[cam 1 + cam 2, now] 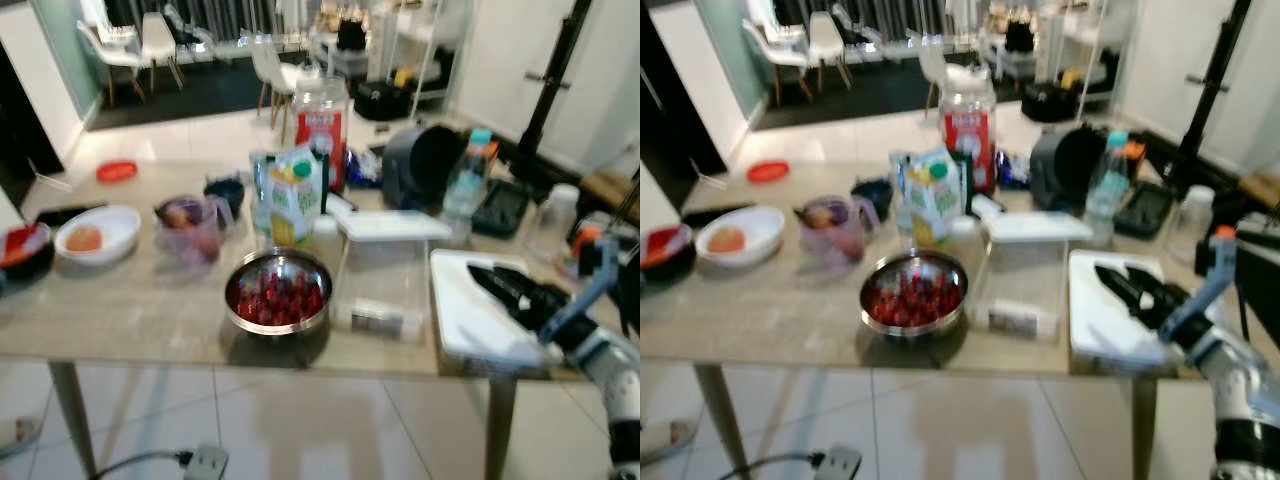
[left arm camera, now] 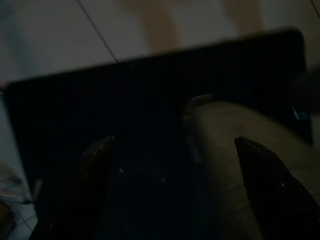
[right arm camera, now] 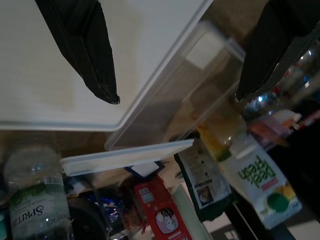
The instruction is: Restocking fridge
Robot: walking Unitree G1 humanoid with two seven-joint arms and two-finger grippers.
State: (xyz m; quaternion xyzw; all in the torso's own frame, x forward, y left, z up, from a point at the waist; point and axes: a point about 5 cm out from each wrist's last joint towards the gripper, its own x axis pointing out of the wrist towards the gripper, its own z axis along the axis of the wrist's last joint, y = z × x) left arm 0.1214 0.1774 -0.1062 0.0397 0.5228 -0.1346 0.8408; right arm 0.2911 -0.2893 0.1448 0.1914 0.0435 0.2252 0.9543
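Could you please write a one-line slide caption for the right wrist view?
Open right gripper hovering over white lid and clear container.

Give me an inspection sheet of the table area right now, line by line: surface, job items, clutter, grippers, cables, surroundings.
Surface: wooden table, crowded.
Job's things: steel bowl of red fruit near the front edge; clear plastic container beside it, its lid resting askew on top; juice carton and red-labelled jar behind; water bottle further right.
Clutter: white bowl, purple jug, white board.
Grippers: right gripper open over the white board; left gripper open, in shade.
Cables: power strip with cable on the robot's base.
Surroundings: white chairs behind.
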